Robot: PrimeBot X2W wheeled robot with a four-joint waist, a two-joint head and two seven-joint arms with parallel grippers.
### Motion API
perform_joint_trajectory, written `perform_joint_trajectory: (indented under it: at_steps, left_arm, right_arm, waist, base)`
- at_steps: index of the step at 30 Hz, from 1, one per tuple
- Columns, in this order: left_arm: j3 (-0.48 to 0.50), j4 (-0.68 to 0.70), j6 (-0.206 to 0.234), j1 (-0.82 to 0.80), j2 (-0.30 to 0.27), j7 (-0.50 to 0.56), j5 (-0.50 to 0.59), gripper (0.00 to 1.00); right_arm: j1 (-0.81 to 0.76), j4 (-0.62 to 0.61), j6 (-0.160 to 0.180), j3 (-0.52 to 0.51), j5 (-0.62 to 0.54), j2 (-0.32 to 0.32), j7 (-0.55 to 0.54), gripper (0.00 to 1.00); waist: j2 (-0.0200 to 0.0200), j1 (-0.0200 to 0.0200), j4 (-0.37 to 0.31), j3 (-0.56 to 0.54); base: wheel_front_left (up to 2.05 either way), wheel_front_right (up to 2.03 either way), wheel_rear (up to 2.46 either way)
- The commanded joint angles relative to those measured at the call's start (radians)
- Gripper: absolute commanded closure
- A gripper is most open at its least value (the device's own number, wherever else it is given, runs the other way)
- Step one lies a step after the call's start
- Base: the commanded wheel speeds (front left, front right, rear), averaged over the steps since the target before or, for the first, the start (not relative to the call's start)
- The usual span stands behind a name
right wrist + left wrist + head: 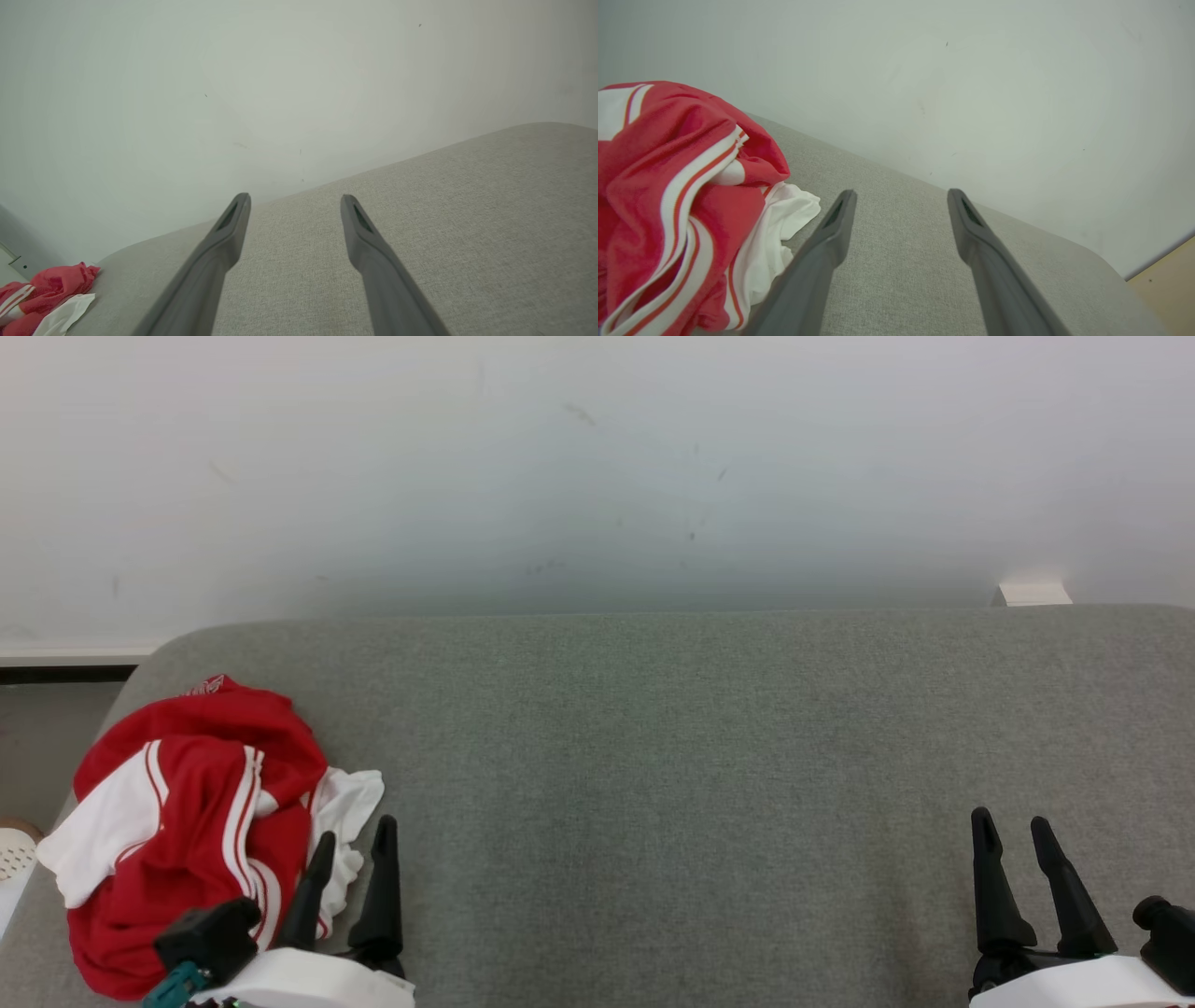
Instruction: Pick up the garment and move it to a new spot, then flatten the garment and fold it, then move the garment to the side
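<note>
Nearest the robot, the left gripper (355,833) hangs low over the front left part of the grey surface (653,756), its two dark fingers spread wide with nothing between them. The right gripper (1011,821) is well apart from it at the front right, also wide open and empty, over bare grey cloth.

The garment (187,803), red with white panels and stripes, lies crumpled in a heap at the surface's left end, just beside the left gripper on its left side. In the left wrist view its white fold (784,219) reaches up to the gripper's (902,193) left finger; whether they touch I cannot tell. From the right wrist the garment (51,289) shows far off to the left of that gripper (294,198).

Beyond the surface's far edge stands a pale, faintly scuffed wall (597,476).
</note>
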State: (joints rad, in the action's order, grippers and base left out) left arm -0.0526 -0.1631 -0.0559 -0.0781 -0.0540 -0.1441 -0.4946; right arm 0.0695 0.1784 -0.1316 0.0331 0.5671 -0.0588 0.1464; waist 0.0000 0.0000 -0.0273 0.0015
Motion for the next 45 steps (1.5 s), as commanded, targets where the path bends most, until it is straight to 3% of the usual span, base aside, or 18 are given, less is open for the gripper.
perform_joint_trajectory:
  at_steps: [1,45]
  left_arm:
    - [-0.004,0.004,0.002,-0.013,-0.011,-0.013,0.038,0.00]
    - [-0.015,0.008,-0.011,-0.016,-0.001,-0.106,0.385,0.00]
  right_arm:
    - [0.006,-0.005,0.001,0.003,-0.033,-0.003,0.011,0.00]
    - [-0.010,-0.068,0.002,0.006,-0.332,0.008,0.104,0.00]
  waist:
    - [0.0000,0.0000,-0.001,0.000]
    - [0.0000,0.0000,-0.013,0.002]
  base:
    - [0.00,0.00,0.00]
    - [0.00,0.00,0.00]
